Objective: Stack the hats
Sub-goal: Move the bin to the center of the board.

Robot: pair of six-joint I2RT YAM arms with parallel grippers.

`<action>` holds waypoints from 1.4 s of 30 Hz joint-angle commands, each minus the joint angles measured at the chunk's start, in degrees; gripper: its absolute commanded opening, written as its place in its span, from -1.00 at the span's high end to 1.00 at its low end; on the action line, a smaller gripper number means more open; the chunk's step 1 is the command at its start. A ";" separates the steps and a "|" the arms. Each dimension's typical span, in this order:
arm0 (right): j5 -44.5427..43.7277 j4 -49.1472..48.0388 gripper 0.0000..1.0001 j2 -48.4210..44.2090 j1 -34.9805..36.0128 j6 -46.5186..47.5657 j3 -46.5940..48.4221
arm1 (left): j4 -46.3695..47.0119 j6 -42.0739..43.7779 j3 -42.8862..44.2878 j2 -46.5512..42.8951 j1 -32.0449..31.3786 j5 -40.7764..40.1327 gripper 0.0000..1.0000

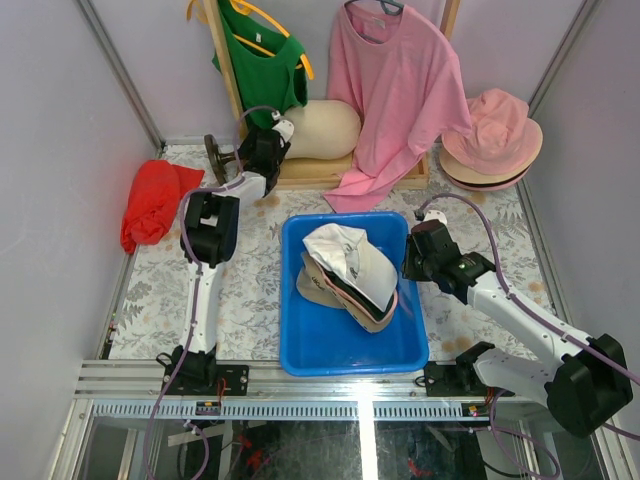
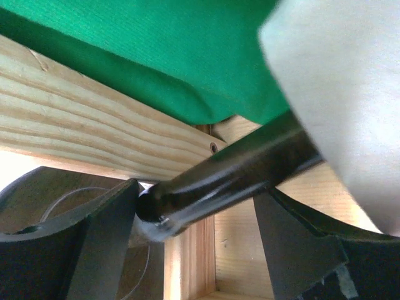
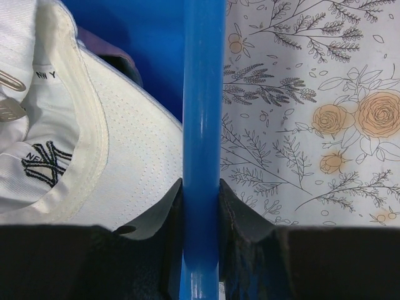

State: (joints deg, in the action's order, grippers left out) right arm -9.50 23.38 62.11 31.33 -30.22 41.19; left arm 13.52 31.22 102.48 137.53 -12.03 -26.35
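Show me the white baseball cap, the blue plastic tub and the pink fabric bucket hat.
white baseball cap (image 1: pixel 360 265), top external view, on its white top panel.
blue plastic tub (image 1: pixel 318 352), top external view, on its bare floor.
pink fabric bucket hat (image 1: pixel 497 122), top external view, on its crown.

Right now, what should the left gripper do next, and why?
Probably close the left gripper on the black rod: the rod lies between its open fingers, not yet gripped. The right gripper clamps the rim of the blue bin.
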 commanded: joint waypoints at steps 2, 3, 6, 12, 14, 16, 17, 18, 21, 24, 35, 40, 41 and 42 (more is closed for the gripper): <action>0.11 4.84 1.00 1.03 -0.62 0.99 -0.73 | -6.87 -9.24 2.46 2.73 0.88 7.08 -0.27; 0.02 5.32 1.00 0.82 -0.94 1.03 -0.80 | -7.70 -9.74 2.57 2.76 0.86 7.45 -0.20; 0.09 6.89 1.00 -0.22 -2.50 1.61 -1.10 | -8.24 -11.35 1.05 1.65 0.81 7.97 -0.01; -0.02 9.53 1.00 -3.29 -5.37 2.47 -0.52 | -13.69 -16.52 1.33 1.44 0.53 9.26 0.47; -0.29 10.96 1.00 -3.02 -5.44 2.51 0.51 | -14.09 -17.96 0.21 0.84 0.16 9.32 0.60; -0.37 11.57 1.00 -3.33 -5.56 2.48 1.11 | -13.95 -19.37 -1.37 -0.07 -0.12 9.51 0.75; -0.50 11.60 1.00 -3.70 -5.65 2.31 1.21 | -13.58 -20.02 -2.44 -0.78 -0.26 9.55 0.79; -0.56 11.79 1.00 -4.00 -5.86 2.36 1.32 | -13.12 -20.69 -3.45 -1.48 -0.27 9.77 0.82; -0.17 12.42 1.00 -4.34 -7.12 2.67 1.98 | -12.87 -22.11 -5.38 -3.00 -0.36 10.18 0.91; 1.12 12.34 1.00 -4.37 -8.31 2.59 2.44 | -14.49 -23.48 -6.14 -4.41 -0.50 9.58 0.87; -2.81 12.94 1.00 -3.37 -13.90 1.49 5.32 | -19.35 -36.17 -14.97 -19.32 -1.41 6.19 0.76; -3.13 11.13 1.00 0.75 -17.21 2.95 9.38 | -20.70 -41.16 -18.54 -25.56 -3.01 6.22 0.74; -3.35 10.46 1.00 1.58 -17.33 3.35 10.11 | -21.39 -41.68 -18.87 -26.43 -3.48 5.56 0.74; -4.21 10.23 1.00 2.63 -17.40 3.82 10.82 | -21.95 -42.36 -19.12 -27.30 -3.87 5.08 0.74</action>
State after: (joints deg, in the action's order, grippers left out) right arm -8.58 36.10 62.43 15.29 -27.40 46.39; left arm -6.15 -5.85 84.82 114.10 -13.89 -18.94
